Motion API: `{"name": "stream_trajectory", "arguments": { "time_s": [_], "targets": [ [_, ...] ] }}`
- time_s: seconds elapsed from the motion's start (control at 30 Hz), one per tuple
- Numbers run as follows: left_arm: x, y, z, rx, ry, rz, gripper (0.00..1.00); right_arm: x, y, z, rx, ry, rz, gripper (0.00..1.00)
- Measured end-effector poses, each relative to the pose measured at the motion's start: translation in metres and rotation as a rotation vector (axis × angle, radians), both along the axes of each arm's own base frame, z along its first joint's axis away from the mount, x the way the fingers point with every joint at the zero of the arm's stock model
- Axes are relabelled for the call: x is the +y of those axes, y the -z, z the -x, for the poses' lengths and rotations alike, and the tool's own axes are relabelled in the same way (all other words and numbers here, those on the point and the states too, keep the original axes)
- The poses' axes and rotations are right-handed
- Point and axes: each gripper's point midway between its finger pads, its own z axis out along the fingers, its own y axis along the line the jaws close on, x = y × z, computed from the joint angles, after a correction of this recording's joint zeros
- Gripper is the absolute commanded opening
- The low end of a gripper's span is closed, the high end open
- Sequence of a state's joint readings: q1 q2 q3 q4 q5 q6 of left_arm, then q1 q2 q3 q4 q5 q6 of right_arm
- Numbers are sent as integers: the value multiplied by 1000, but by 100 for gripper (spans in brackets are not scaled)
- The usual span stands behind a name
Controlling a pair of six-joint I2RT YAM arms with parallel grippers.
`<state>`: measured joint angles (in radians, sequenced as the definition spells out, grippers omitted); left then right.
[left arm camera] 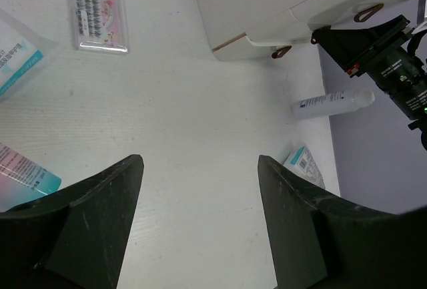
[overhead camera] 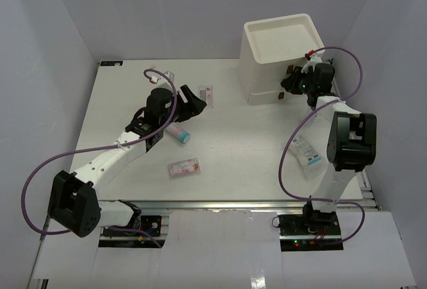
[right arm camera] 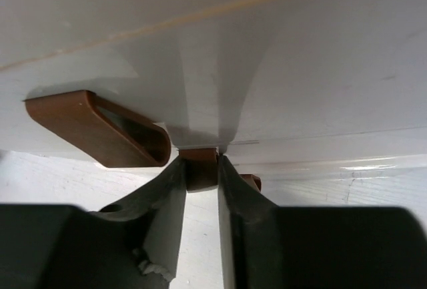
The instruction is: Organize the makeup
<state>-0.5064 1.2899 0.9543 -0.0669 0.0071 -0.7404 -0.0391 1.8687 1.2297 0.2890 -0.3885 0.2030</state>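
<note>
Little is sorted: the pink tube (overhead camera: 178, 133), a sachet (overhead camera: 183, 167) and a printed packet (overhead camera: 307, 150) lie loose on the worktop (overhead camera: 247, 149). A brown drawer handle (right arm camera: 199, 161) is pinched by the right hand (right arm camera: 200, 174); the left hand (left arm camera: 200, 163) is spread, empty.

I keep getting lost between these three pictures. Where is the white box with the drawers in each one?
Top external: the white drawer box stands at the upper right, beyond the right arm.
Left wrist: it sits at the top right, seen tilted.
Right wrist: its front fills the upper half.
Shared landmark: the right claw pinching a brown handle on the box front.
</note>
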Motion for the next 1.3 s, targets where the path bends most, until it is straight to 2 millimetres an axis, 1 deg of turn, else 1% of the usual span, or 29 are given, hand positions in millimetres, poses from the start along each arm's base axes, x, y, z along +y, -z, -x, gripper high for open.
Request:
{"name": "stream_trajectory", "arguments": {
  "time_s": [0.1, 0.2, 0.3, 0.4, 0.53, 0.7, 0.73, 0.8, 0.93, 1.03, 1.07, 1.13, 1.2, 1.3],
  "targets": [
    [1, 7, 3, 16, -2, -2, 81, 1, 0, 0, -4, -5, 4, 16],
    [1, 8, 3, 20, -3, 0, 81, 1, -1, 1, -10, -12, 9, 9],
    [0, 9, 4, 22, 4, 4, 81, 1, -1, 9, -26, -19, 25, 8],
    [-1, 13, 7, 32, 16, 8, 80, 0, -2, 27, -29, -27, 44, 8],
    [-3, 19, 10, 48, 31, 7, 81, 3, -3, 62, -18, -54, 65, 8],
    [-6, 26, 11, 63, 53, -1, 81, 9, 1, 107, -6, -101, 90, 9],
    [-7, 28, 11, 66, 58, -5, 81, 10, 1, 114, -5, -110, 96, 11],
    [-9, 33, 11, 72, 69, -10, 81, 10, 0, 121, -9, -119, 106, 20],
    [-11, 44, 12, 90, 91, -28, 82, 11, 1, 127, -4, -146, 129, 52],
    [-13, 54, 13, 107, 115, -50, 83, 14, 2, 134, -1, -195, 152, 70],
    [-14, 59, 13, 116, 123, -61, 84, 16, 0, 136, -6, -222, 166, 75],
    [-14, 69, 13, 133, 135, -87, 84, 21, -9, 140, -29, -284, 182, 79],
    [-15, 78, 9, 160, 143, -121, 85, 28, -21, 148, -65, -363, 201, 80],
    [-20, 84, -6, 176, 152, -169, 86, 40, -44, 163, -147, -502, 225, 80]
  ]
}}
